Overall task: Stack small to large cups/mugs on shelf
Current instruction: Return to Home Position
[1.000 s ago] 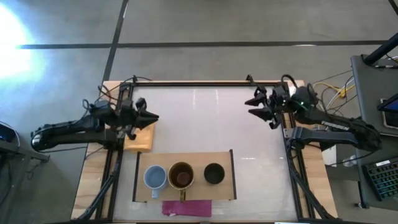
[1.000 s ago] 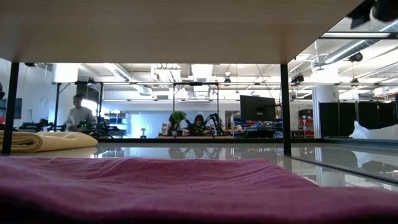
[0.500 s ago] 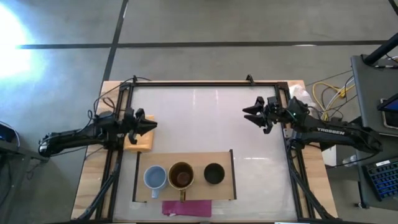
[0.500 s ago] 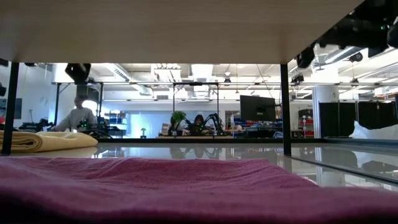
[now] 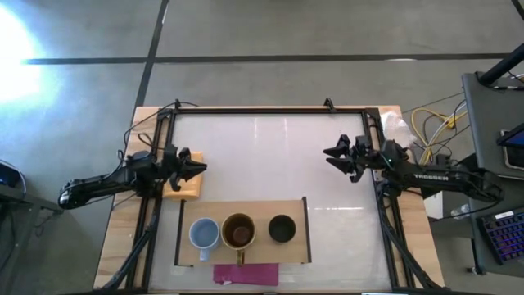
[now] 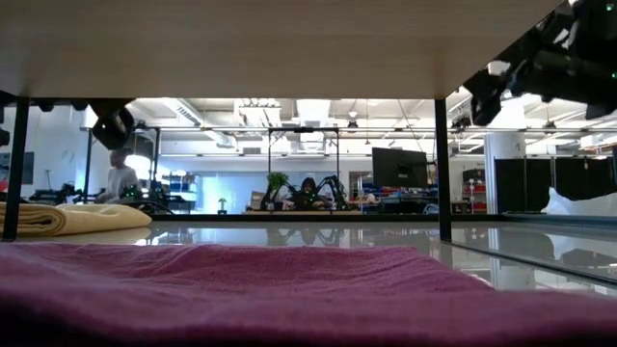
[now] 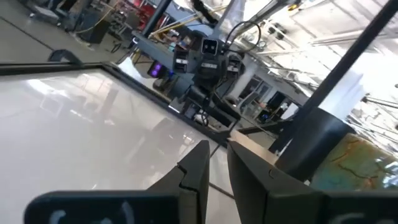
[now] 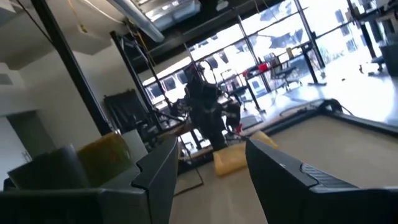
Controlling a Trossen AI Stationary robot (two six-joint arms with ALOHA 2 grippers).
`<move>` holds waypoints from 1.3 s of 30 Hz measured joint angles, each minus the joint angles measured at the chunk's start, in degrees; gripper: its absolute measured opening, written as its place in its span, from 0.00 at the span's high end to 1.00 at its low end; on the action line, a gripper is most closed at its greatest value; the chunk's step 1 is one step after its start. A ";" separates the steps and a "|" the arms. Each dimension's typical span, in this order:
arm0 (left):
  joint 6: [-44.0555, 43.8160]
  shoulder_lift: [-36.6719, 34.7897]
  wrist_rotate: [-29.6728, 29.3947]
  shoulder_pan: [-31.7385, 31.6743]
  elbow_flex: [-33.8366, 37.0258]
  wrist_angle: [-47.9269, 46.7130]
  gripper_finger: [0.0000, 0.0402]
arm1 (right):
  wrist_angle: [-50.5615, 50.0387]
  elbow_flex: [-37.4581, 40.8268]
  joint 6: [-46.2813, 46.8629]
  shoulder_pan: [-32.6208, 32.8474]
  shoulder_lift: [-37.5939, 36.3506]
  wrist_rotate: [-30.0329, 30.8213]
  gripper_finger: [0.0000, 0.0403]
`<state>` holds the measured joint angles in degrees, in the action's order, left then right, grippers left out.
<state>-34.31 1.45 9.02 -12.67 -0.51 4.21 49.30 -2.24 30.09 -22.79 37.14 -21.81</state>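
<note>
Cups sit on the shelf [image 5: 296,244], side by side.
We hold both grippers clear: left gripper [image 5: 199,166] at nine o'clock, fingers nearly together; right gripper [image 5: 331,154] at three o'clock, fingers spread.

We see a big white glare on the floor [image 5: 16,49], far off from the table [image 5: 270,156]. The table top is shiny and pale, and light bounces off it. In the low view, the magenta strip [image 6: 241,289] right in front is blurry, and the board [image 6: 270,43] above it is dim. The room behind the table is bright from ceiling lights [image 6: 313,108]. In both wrist views, the near fingers [image 7: 193,180] look dark and soft.
</note>
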 joint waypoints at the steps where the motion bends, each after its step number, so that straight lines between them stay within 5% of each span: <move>1: -0.15 -0.04 -0.20 0.00 0.00 -0.33 0.89 | 0.00 0.70 0.22 0.00 -0.08 -0.01 0.55; 9: -1.35 -0.01 -0.65 -0.02 -0.09 -1.75 0.89 | -2.19 1.75 1.68 -2.55 -8.30 -3.69 0.55; 15: -1.33 -0.02 -0.77 -0.09 -0.15 -1.71 0.89 | -21.10 1.74 3.34 -4.78 -21.75 -4.87 0.55; 22: -1.33 0.00 -0.77 -0.09 -0.17 -1.29 0.89 | -38.13 0.10 0.48 -5.01 -36.52 0.67 0.55; 39: -1.33 3.42 -0.28 -0.09 0.01 -2.14 0.89 | -44.44 1.72 1.56 -4.98 -36.97 2.54 0.55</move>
<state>-35.64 4.87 8.75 -12.75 -0.50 2.07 4.86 -0.51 31.65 -27.77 0.17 -19.26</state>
